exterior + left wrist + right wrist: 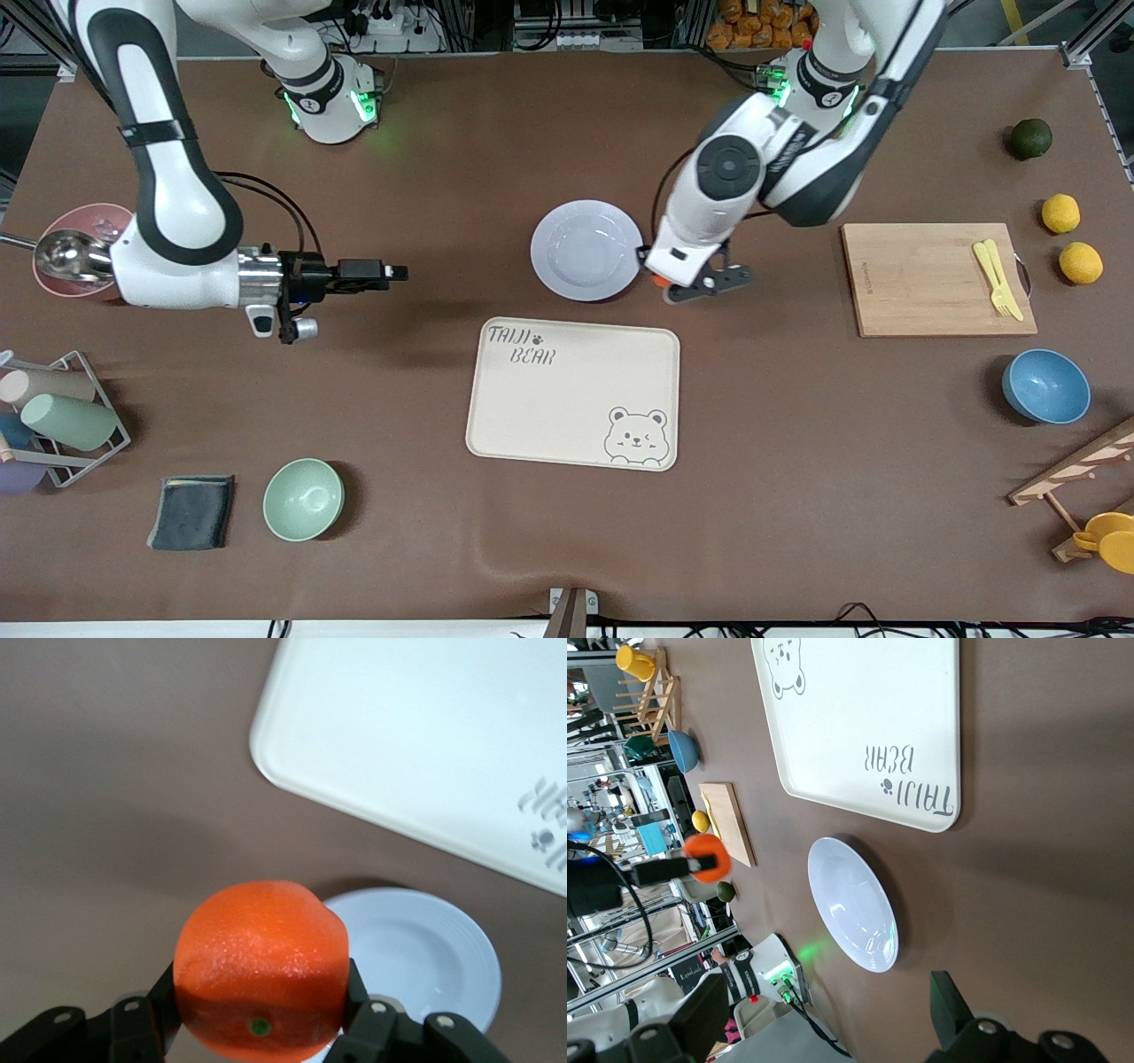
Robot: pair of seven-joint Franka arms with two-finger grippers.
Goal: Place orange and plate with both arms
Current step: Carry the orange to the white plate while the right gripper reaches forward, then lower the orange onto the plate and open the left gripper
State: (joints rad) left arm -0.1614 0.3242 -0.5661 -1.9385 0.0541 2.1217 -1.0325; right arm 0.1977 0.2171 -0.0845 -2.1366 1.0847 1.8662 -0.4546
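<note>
The left gripper (678, 285) is clenched on the small round red-orange orange (261, 970), held up just beside the round pale lavender plate (586, 249), toward the left arm's end; the spread-fingered, empty right gripper (399, 273) waits well apart from the plate

On the cream tray (567, 399) before me I read "TAIJI BEAR" with a paw print after the first word, printed in one corner. The cutting board (930, 279) carries a small mark I cannot read.
</note>
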